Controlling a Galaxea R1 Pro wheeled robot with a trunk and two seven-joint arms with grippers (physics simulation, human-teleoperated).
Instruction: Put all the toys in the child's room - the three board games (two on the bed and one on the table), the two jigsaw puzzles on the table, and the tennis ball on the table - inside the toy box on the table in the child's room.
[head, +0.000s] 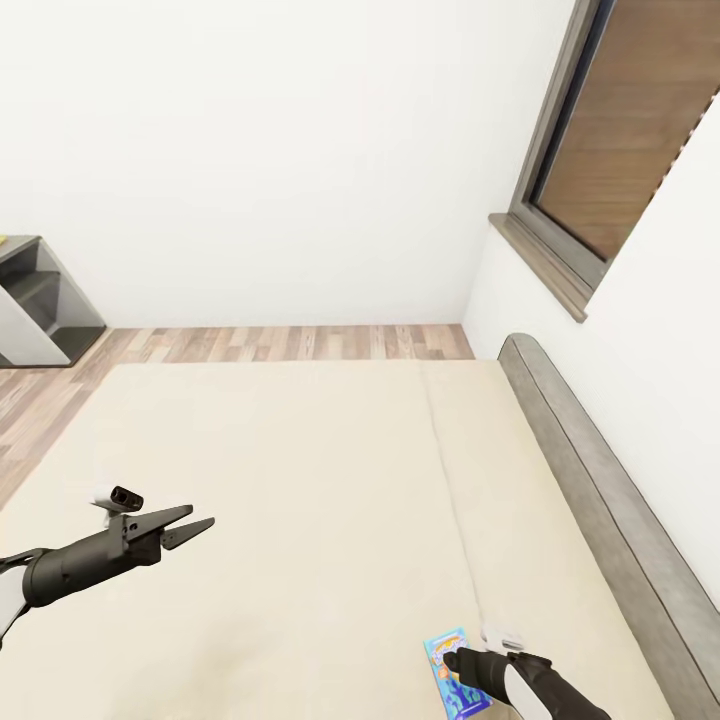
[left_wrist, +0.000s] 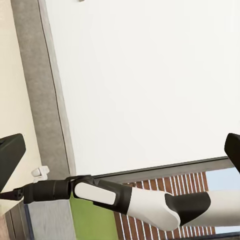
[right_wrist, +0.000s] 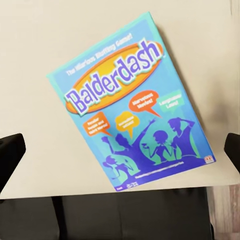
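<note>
A blue board game (right_wrist: 131, 102) lies flat on the bed (head: 300, 470), near its front edge, directly beneath the right gripper (right_wrist: 120, 150), whose jaws hang spread and empty. The left gripper (head: 185, 525) hovers released over the mattress. Judging from this, the game is not yet picked up; the toy box lies elsewhere.

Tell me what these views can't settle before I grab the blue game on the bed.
- Blue board game, head view: middle and right side partly hidden under the right arm.
- Right tool, right wrist view: fingertips cut off at both side edges; contact with the box unclear.
- Grey cabinet, head view: cut by the frame edge; the yellow speck on top is too small to identify.
</note>
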